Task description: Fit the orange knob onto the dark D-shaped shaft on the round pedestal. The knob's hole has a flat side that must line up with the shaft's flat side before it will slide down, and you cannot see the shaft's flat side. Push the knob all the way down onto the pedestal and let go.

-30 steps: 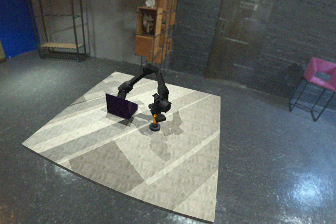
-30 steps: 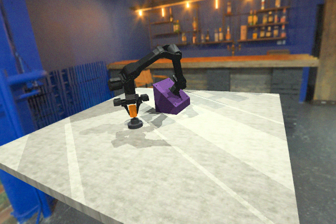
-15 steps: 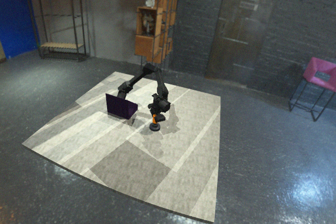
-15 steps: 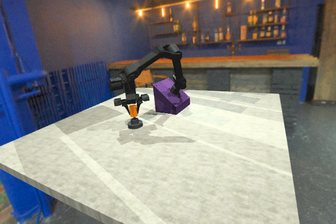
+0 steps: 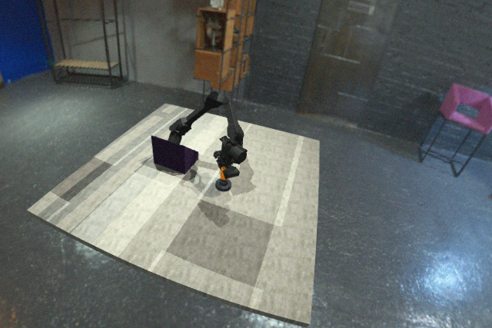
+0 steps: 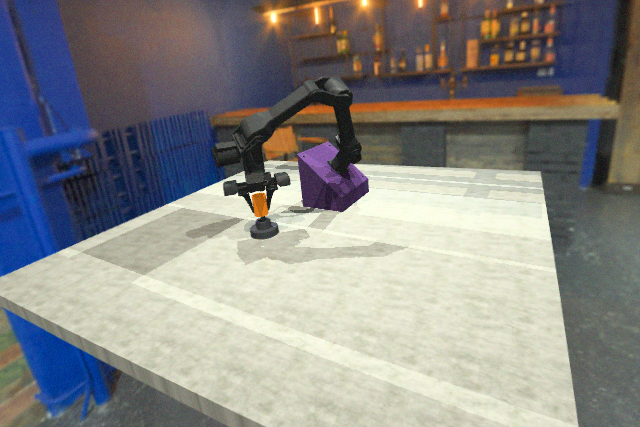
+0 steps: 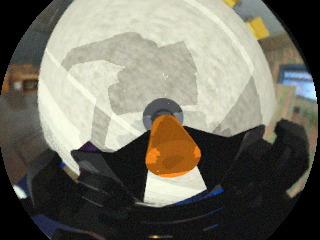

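Note:
The orange knob (image 5: 223, 173) (image 6: 259, 204) (image 7: 173, 150) is held between the fingers of my gripper (image 6: 260, 209) (image 7: 166, 131), directly above the round pedestal (image 5: 223, 187) (image 6: 264, 231) (image 7: 162, 104). The gripper is shut on it and points down. In the exterior view the knob leans slightly, and its lower end is at the top of the dark shaft, above the pedestal's base. Whether the shaft's tip is inside the hole cannot be told. The knob's hole, its flat side and the shaft's flat side are hidden.
A purple block with a sloping face (image 5: 171, 155) (image 6: 323, 182) stands near the arm's base, to one side of the pedestal. The pale patterned table (image 5: 238, 260) (image 6: 361, 298) carries shadows of the arm.

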